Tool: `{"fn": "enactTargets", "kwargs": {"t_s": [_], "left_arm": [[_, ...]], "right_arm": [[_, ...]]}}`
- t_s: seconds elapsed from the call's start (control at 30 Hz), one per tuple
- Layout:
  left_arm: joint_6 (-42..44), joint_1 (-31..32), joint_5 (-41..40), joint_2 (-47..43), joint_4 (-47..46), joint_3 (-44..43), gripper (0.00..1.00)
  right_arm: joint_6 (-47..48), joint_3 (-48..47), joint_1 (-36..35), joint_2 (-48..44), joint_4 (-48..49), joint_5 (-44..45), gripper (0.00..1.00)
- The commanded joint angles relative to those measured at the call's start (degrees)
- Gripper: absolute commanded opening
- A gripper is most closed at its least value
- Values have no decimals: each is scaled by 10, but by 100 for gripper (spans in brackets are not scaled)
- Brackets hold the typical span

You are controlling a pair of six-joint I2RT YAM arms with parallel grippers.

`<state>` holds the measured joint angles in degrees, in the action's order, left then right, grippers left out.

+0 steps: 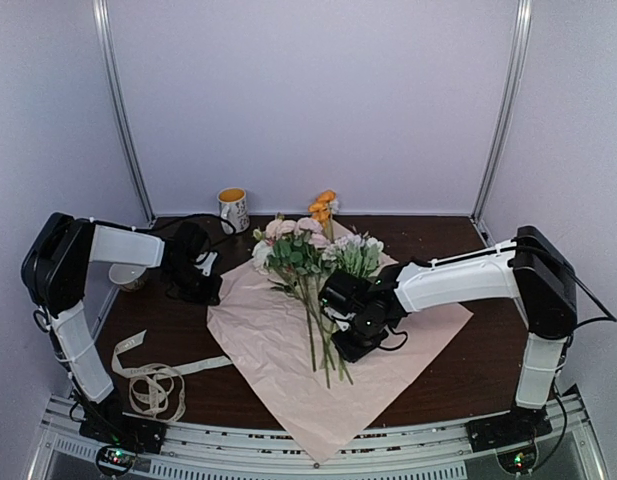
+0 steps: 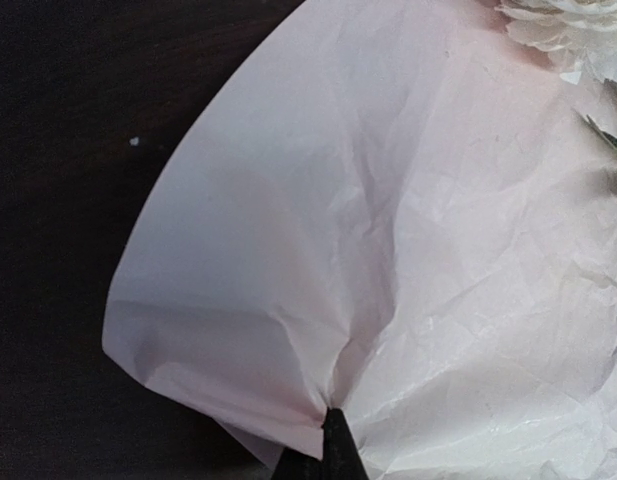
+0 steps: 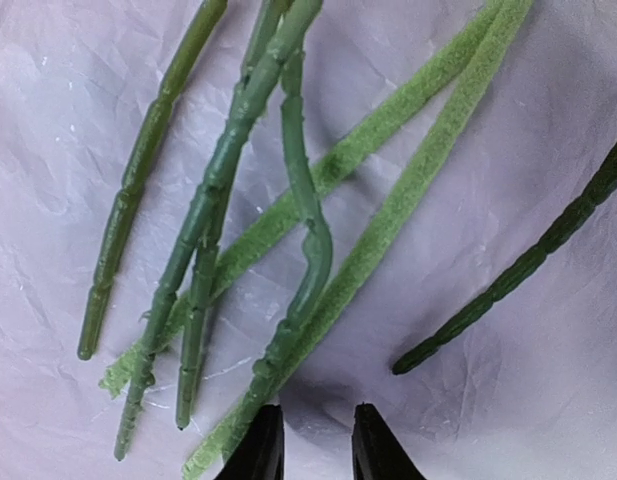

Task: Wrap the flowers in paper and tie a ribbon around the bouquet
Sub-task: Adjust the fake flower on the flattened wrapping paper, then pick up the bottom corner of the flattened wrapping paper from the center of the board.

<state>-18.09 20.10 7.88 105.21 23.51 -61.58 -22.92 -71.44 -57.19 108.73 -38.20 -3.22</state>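
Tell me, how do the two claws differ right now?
The left gripper is shut, pinching the left corner of the pink paper. The right gripper has its jaws slightly apart and holds nothing. The left gripper sits at the sheet's edge, and the right gripper hovers over the flower stems mid-sheet. Both are black two-finger claws above the paper.

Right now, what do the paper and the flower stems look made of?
Paper: thin tissue-like sheet, matte pale pink; it creases and puckers finely. Flower stems: likely moulded plastic, smooth, slightly glossy, with ridged joints. Two paler ones look fuzzy, probably flocked.
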Motion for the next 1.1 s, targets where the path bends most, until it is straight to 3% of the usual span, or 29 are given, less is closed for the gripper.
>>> {"fn": "enactTargets", "kwargs": {"t_s": [0.0, 0.03, 0.13, 0.3, 0.4, 0.57, 0.67, 0.83, 0.93, 1.07], "left_arm": [[2, 2, -24, -20, 7, 9, 8], [2, 2, -30, -26, 9, 6, 24], [2, 3, -58, -62, 14, 8, 49], [45, 50, -160, -181, 2, 26, 70], [137, 125, -172, -265, -17, 41, 72], [408, 347, -60, -414, -6, 119, 72], [496, 434, 4, -458, 13, 172, 77], [581, 544, -70, -423, 84, 188, 82], [623, 592, -133, -349, 33, 214, 83], [665, 602, -181, -293, -40, 241, 85]], "right_arm": [[1, -17, 3, -25, -7, -10, 24], [5, -17, 4, -29, -13, -3, 24], [15, -11, 8, -46, -29, 7, 25], [22, 1, 13, -86, -45, 27, 27], [27, 13, 13, -114, -42, 28, 28], [38, 60, 14, -164, -4, -9, 32], [42, 83, 13, -168, 24, -25, 32], [47, 120, 8, -177, 74, -43, 32], [51, 133, 7, -175, 95, -47, 32], [49, 140, 6, -162, 117, -67, 32]]}}
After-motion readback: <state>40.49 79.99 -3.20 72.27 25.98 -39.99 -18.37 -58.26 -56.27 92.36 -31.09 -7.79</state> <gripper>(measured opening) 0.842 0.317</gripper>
